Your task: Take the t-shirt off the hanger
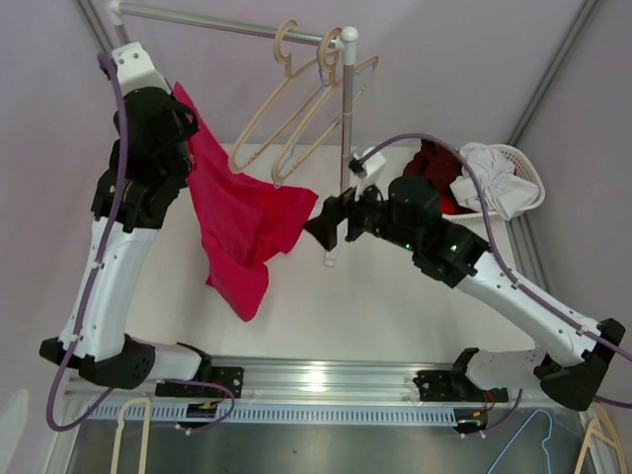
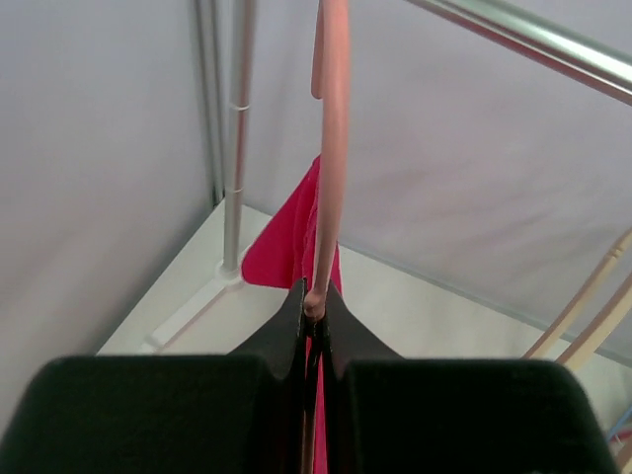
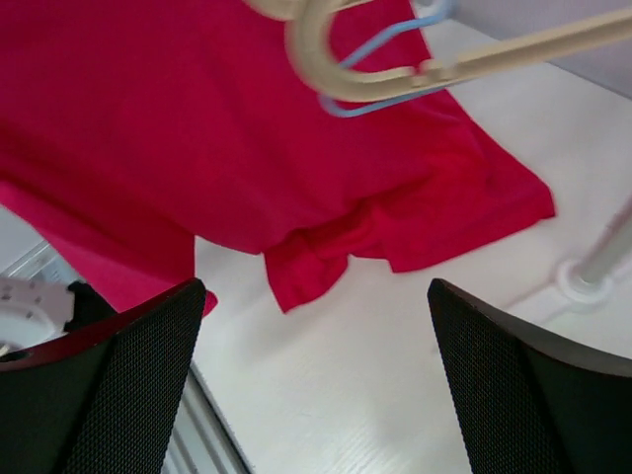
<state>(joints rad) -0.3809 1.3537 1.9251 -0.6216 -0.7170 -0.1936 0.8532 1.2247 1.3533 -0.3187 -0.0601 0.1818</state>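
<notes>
White counter (image 1: 395,306) and pale lilac walls surround a shiny metal rail (image 1: 227,20). Below the rail's left end, the left end effector (image 2: 314,308) is clamped narrow on a smooth, rounded pink hanger (image 2: 331,148), whose rod rises steeply toward the rail. The t-shirt (image 1: 242,222), soft crimson cloth in loose folds, hangs off it under the rail. Its long axis slants from the rail's left end down toward the counter, and one corner spreads toward the rail's right end. The right end effector (image 1: 321,229), matte black with mesh-textured pads (image 3: 109,385), gapes wide below the rail's right end, just beside that corner, holding nothing. Curved beige hangers (image 1: 296,109) dangle from the rail's right end.
</notes>
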